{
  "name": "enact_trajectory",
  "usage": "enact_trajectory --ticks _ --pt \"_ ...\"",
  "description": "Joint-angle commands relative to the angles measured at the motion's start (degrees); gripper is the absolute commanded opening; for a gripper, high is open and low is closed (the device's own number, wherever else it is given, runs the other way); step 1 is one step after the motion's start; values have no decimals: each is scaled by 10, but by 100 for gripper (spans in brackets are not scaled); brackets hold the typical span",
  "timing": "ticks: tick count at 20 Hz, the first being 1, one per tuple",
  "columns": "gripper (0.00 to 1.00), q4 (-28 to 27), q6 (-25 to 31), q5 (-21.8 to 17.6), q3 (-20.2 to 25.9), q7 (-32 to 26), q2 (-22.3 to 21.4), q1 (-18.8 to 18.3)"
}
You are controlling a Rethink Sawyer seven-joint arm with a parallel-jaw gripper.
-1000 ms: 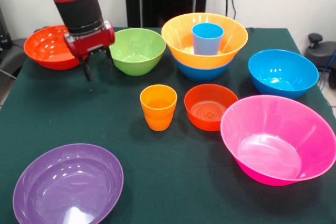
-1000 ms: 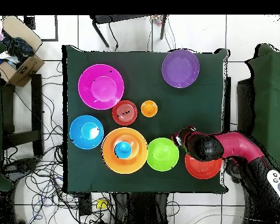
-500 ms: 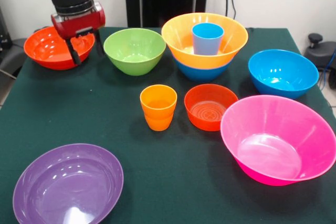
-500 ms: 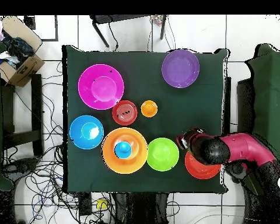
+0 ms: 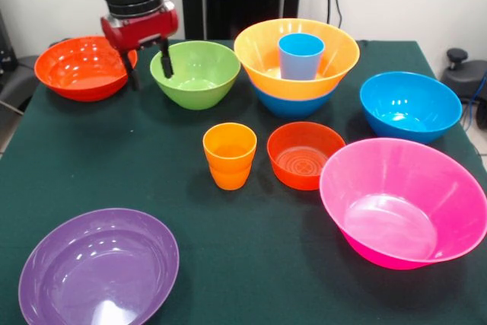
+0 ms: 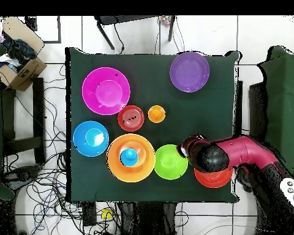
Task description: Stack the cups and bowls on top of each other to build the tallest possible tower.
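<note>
My gripper is open and empty. It hangs between the big red-orange bowl and the lime green bowl, with one finger at the green bowl's left rim. The tower is an orange bowl on a blue bowl with a light blue cup inside. An orange cup and a small red-orange bowl sit mid-table. In the overhead view the gripper is beside the green bowl, and the arm hides part of the red-orange bowl.
A blue bowl and a large pink bowl stand on the right, and a purple bowl at the near left corner. The table's green cloth shows between them. Cables and a cardboard box lie on the floor around.
The gripper rose from the table between the red-orange and green bowls, shifted a little toward the red-orange bowl, then back toward the green bowl. No bowl or cup has moved.
</note>
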Motion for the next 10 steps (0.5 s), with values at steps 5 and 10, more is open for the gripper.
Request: enact_trajectory --ticks 5,10 --pt "100 24 -25 -48 -50 -28 22 46" --pt "100 24 -32 -55 -63 -18 26 52"
